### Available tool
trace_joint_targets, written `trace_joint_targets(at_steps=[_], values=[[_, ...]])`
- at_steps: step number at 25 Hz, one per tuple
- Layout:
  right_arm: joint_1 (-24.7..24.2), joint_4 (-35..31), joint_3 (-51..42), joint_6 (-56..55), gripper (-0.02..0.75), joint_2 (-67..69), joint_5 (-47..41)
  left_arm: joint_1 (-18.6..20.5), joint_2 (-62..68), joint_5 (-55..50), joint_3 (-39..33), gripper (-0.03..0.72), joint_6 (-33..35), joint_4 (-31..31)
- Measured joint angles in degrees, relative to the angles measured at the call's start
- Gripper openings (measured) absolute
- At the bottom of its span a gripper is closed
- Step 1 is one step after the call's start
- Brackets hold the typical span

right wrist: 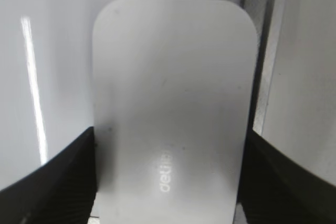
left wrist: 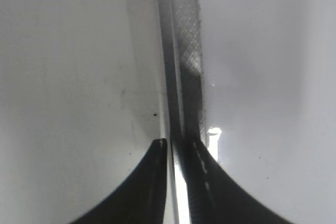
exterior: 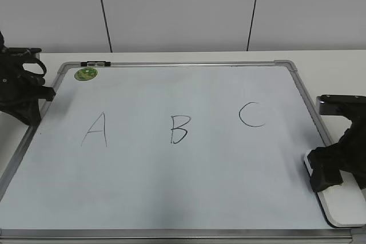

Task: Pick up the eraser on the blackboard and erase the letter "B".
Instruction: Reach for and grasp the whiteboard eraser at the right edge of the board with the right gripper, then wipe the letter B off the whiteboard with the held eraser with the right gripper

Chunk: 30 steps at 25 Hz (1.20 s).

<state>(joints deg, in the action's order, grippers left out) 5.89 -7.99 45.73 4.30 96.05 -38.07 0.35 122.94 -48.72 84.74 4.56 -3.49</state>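
The eraser (exterior: 345,208) is a white rounded block that lies at the blackboard's (exterior: 189,192) near right edge, over the grey frame. My right gripper (exterior: 326,176) is down on its far end. In the right wrist view the eraser (right wrist: 173,77) fills the space between both fingers of the right gripper (right wrist: 170,132), which press its long sides. The letter "B" (exterior: 179,129) is whole at the board's middle. My left gripper (exterior: 26,107) is shut and empty at the board's left edge; the left wrist view shows it (left wrist: 181,142) over the metal frame (left wrist: 178,77).
The letter "A" (exterior: 95,129) is left of the "B" and the letter "C" (exterior: 251,114) is right of it. A round green sticker (exterior: 86,74) sits at the far left corner. White table surrounds the board, and a white wall stands behind.
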Motion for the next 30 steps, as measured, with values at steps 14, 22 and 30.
trace_joint_targets(at_steps=[14,22,30], values=[[0.4,0.6,6.1,0.5,0.541,-5.3,-8.8,0.0,0.0,0.1,0.0,0.096,0.0,-0.5],[6.3,0.7,14.5,1.3,0.54,-5.5,-15.2,0.0,0.0,0.1,0.0,0.099,0.1,-0.7],[12.9,0.7,26.7,1.5,0.54,-0.3,-20.0,0.0,0.0,0.1,0.0,0.102,0.1,-0.8]])
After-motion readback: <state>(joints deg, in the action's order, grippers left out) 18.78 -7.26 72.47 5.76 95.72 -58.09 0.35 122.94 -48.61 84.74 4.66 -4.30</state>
